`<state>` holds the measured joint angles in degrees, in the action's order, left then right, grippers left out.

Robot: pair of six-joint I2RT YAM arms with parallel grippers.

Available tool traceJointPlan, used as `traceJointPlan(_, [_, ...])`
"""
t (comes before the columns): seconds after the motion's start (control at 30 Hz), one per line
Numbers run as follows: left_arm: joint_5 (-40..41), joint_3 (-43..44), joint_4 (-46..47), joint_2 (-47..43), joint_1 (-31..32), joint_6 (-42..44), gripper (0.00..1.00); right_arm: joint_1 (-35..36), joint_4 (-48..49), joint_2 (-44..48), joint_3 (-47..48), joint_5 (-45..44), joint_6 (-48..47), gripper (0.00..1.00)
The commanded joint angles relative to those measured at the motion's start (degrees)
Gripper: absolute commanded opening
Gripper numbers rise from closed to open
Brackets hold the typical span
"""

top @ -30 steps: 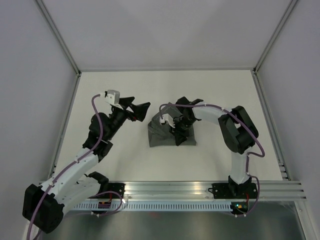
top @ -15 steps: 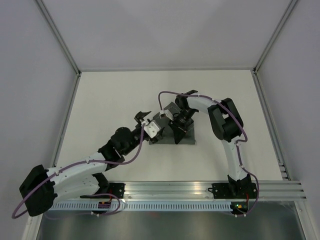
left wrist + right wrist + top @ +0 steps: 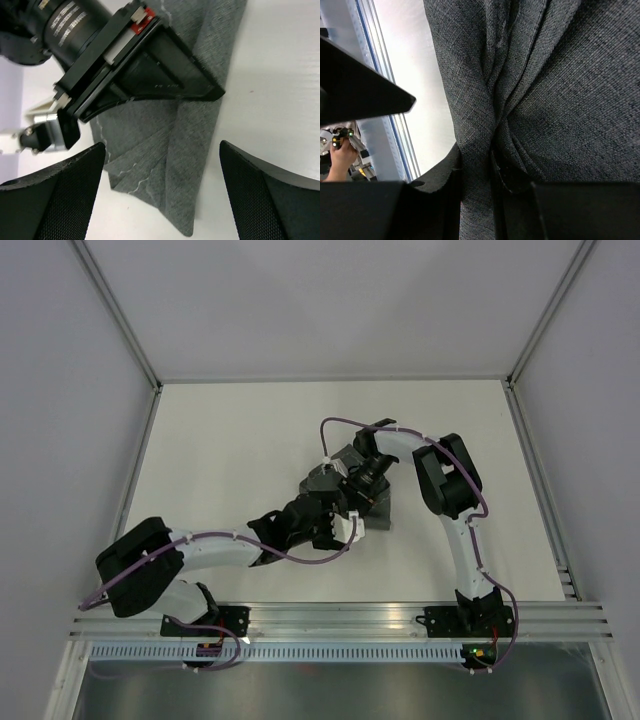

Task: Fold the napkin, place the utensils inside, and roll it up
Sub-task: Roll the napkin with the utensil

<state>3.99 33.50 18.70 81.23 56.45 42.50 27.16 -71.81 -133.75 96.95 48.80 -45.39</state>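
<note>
The dark grey napkin lies folded and bunched in the middle of the table. My right gripper is shut on a gathered fold of the napkin, and the cloth is pinched between its fingers. My left gripper stands open at the napkin's near-left side. In the left wrist view its jaws straddle a pointed corner of the napkin without touching it, with the right gripper's black body just beyond. The utensils are out of view.
The white table is bounded by side walls and an aluminium rail at the near edge. The left arm stretches low across the table from the near left. The right arm arches over the napkin's right side.
The left arm swung from the table's left side across to the napkin's near-left edge, jaws staying open. The right gripper kept its hold on the napkin and shifted slightly.
</note>
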Motion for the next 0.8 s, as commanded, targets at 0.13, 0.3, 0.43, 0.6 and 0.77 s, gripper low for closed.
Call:
traceJointPlan(0.13, [-9.16, 8.68, -6.30, 7.09, -0.54, 3.38, 0.95, -0.61, 6.07, -5.38, -1.15, -11.09, -2.69, 0.01])
traceJointPlan(0.3, [-12.25, 9.57, -7.36, 9.64, -1.43, 1.01, 0.82, -0.96, 5.81, -5.64, -0.97, -10.74, -2.78, 0.00])
traceJointPlan(0.43, [-13.04, 9.31, -7.10, 10.87, -1.69, -0.49, 0.73, -1.32, 5.37, -5.90, -0.79, -10.48, -2.87, 0.00])
traceJointPlan(0.6, [-12.34, 9.92, -6.13, 13.25, -2.57, -1.98, 0.72, -1.49, 5.10, -5.90, -0.71, -10.30, -3.13, 0.01])
traceJointPlan(0.77, [-12.69, 10.62, -5.34, 15.27, -3.80, -3.13, 0.68, -1.76, 5.01, -5.99, -0.62, -9.95, -3.39, 0.00])
